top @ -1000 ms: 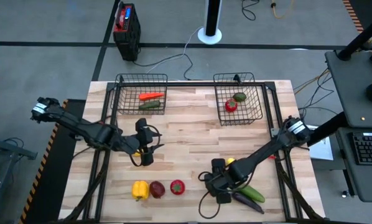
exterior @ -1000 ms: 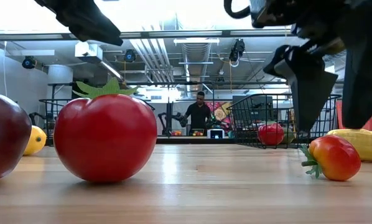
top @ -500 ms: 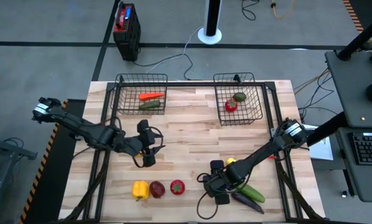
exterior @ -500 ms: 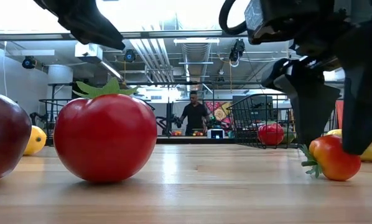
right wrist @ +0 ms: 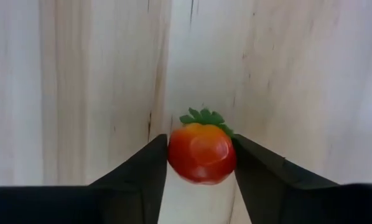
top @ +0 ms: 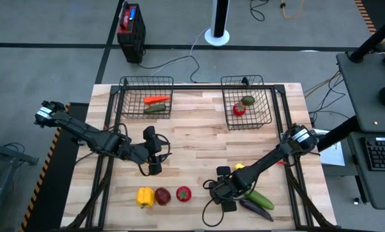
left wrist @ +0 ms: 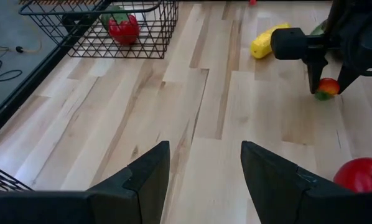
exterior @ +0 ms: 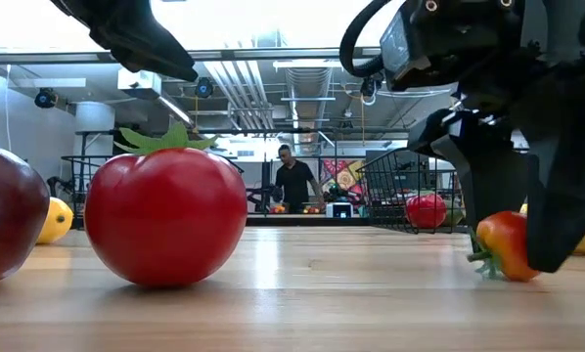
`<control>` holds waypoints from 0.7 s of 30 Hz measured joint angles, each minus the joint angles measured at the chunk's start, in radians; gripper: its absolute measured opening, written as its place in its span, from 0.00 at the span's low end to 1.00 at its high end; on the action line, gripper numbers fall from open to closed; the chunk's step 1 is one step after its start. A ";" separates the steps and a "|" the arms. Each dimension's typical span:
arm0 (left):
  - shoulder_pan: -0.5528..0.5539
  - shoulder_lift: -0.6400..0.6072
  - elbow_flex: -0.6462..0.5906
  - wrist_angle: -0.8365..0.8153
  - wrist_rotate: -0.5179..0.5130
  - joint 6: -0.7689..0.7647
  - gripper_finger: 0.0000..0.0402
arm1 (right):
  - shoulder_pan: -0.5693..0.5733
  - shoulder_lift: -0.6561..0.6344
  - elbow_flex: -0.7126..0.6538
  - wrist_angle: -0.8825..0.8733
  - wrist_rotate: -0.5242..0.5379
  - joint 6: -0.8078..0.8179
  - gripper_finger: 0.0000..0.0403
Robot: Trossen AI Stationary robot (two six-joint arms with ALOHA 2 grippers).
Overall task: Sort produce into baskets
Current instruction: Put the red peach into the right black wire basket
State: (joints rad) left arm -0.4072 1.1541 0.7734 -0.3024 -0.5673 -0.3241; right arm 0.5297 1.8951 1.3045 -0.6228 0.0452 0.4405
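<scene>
A small red-orange tomato (right wrist: 201,154) rests on the table near the front right; it also shows in the low view (exterior: 503,246). My right gripper (right wrist: 201,186) is open, pointing down, with one finger on each side of that tomato. In the high view the right gripper (top: 221,193) hides it. My left gripper (top: 154,161) is open and empty above mid-table, left of centre. Two black wire baskets stand at the far edge: the left basket (top: 129,96) holds a carrot and a cucumber, the right basket (top: 266,106) a tomato and a green piece. My right gripper has its fingers (right wrist: 145,171) close against the two sides of the small tomato (right wrist: 173,155), coming from above and pointing down. Whether they touch it I cannot tell. The tomato sits on the table, its green leaves toward the far side of the fingers.
A yellow pepper (top: 145,196), a dark red piece (top: 162,196) and a big red tomato (top: 183,193) lie in a row near the front edge. A yellow piece (top: 239,167), a green cucumber (top: 262,200) and a purple eggplant (top: 257,209) lie beside the right gripper.
My right gripper has gone down over the small tomato, so its fingers now stand on either side of it near the table. The tomato has stayed where it was. My left gripper has hardly moved.
</scene>
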 joint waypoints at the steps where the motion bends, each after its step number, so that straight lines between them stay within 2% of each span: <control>1: 0.000 -0.001 0.000 0.002 0.000 0.000 0.45 | 0.000 -0.001 0.000 0.000 0.000 -0.007 0.39; 5: 0.000 -0.001 0.000 0.015 0.000 0.000 0.45 | -0.001 -0.001 0.000 -0.001 -0.001 -0.018 0.34; 10: 0.000 -0.001 0.000 0.023 0.000 0.000 0.45 | -0.027 -0.018 0.030 -0.080 0.000 -0.048 0.34; 17: 0.000 -0.001 0.000 0.068 0.000 -0.002 0.45 | -0.150 -0.084 0.153 -0.259 0.035 -0.132 0.35; 21: -0.003 -0.005 0.020 0.049 0.000 -0.023 0.45 | -0.239 -0.166 0.205 -0.292 0.034 -0.207 0.35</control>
State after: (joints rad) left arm -0.4100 1.1496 0.7936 -0.2537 -0.5669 -0.3474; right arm 0.2903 1.7289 1.5094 -0.9149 0.0789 0.2340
